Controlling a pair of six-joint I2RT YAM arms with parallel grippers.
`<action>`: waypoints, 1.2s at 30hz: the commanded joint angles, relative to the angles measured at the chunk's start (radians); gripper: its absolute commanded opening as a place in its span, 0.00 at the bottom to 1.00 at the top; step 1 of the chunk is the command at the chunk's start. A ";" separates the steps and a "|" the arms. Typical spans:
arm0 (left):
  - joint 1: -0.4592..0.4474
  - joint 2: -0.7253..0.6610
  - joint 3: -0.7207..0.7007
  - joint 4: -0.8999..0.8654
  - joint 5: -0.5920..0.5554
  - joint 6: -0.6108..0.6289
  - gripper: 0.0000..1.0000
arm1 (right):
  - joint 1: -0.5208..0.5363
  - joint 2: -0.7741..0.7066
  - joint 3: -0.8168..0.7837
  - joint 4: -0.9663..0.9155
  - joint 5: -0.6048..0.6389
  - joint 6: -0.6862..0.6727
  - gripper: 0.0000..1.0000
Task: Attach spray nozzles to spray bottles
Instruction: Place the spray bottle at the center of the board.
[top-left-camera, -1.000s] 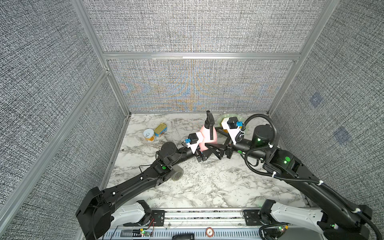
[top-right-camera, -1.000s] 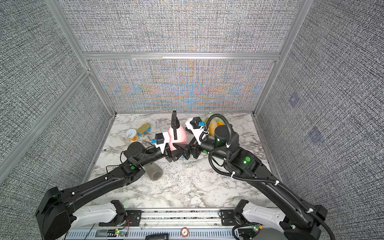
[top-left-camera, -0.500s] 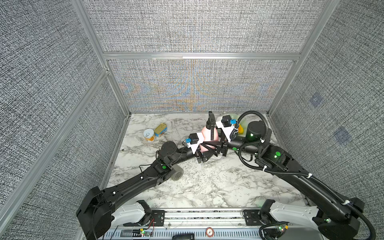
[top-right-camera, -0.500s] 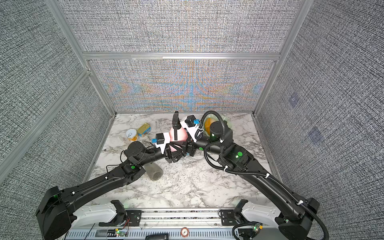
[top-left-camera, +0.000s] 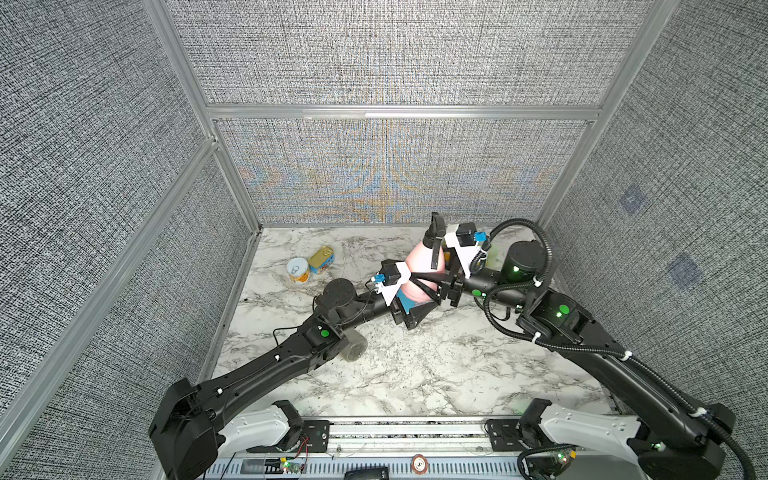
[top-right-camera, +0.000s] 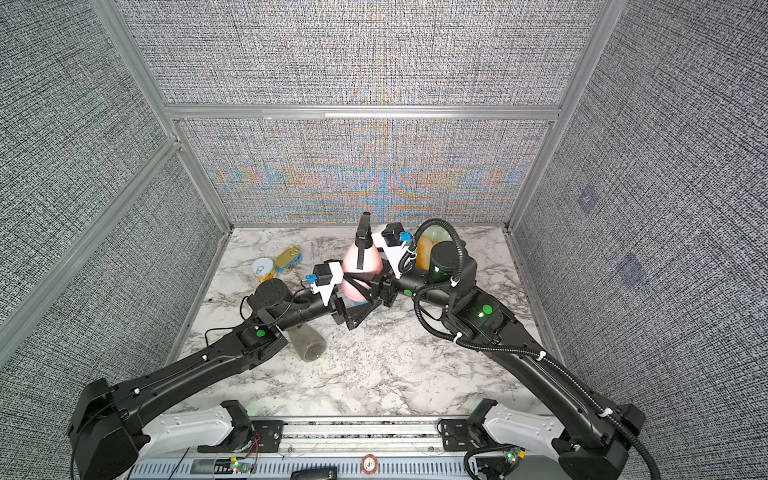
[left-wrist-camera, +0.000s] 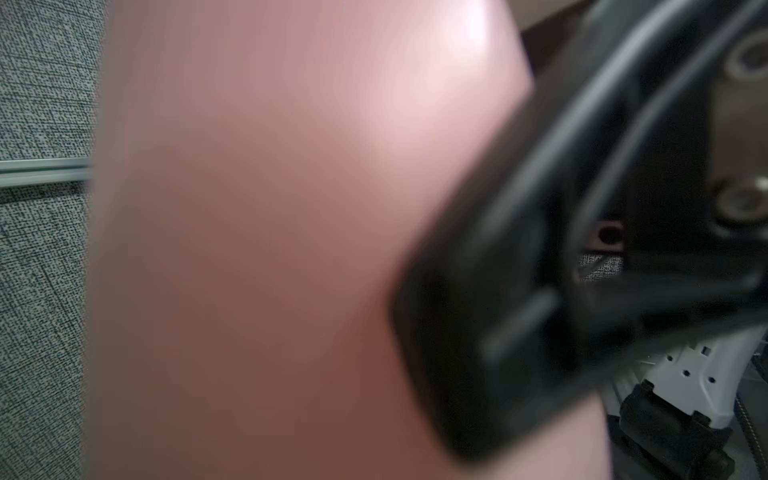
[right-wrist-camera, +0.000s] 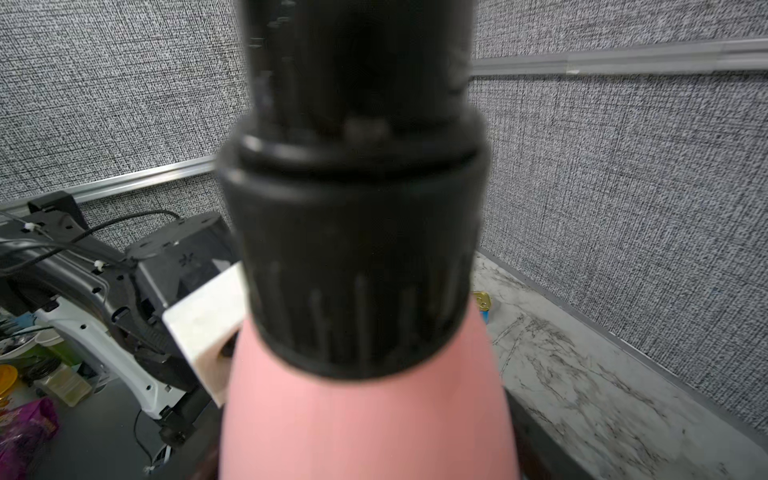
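Note:
A pink spray bottle (top-left-camera: 419, 266) (top-right-camera: 360, 262) is held upright above the table with a black spray nozzle (top-left-camera: 434, 230) (top-right-camera: 363, 232) on its neck. My right gripper (top-left-camera: 428, 286) (top-right-camera: 366, 286) is shut on the bottle's body. The right wrist view shows the nozzle's ribbed collar (right-wrist-camera: 357, 249) seated on the pink shoulder (right-wrist-camera: 365, 424). My left gripper (top-left-camera: 415, 309) (top-right-camera: 359, 311) is open, its jaws spread wide about the bottle's base. In the left wrist view the pink body (left-wrist-camera: 270, 249) fills the picture, with one of the right gripper's fingers (left-wrist-camera: 498, 332) against it. A smoky grey spray bottle (top-left-camera: 353, 349) (top-right-camera: 307, 345) lies under the left arm.
Two short tin cans (top-left-camera: 298, 270) (top-left-camera: 322, 259) sit at the back left of the marble table (top-left-camera: 415, 374). A yellow and green thing (top-right-camera: 428, 249) stands behind the right wrist. A patch of blue (top-left-camera: 404, 301) shows by the left jaws. Fabric walls close three sides.
The right gripper has come in from the right and shut on the pink bottle. The left gripper's jaws have opened off it. The bottle has stayed upright.

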 joint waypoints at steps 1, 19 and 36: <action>0.001 -0.069 -0.059 -0.079 -0.041 -0.017 0.99 | -0.014 -0.001 0.019 0.033 0.074 -0.008 0.73; 0.002 -0.613 -0.425 -0.256 -1.146 -0.471 0.99 | -0.038 -0.079 -0.694 0.599 0.708 0.025 0.74; 0.017 -0.590 -0.439 -0.365 -1.219 -0.567 0.99 | -0.110 0.515 -0.839 1.184 0.837 0.181 0.74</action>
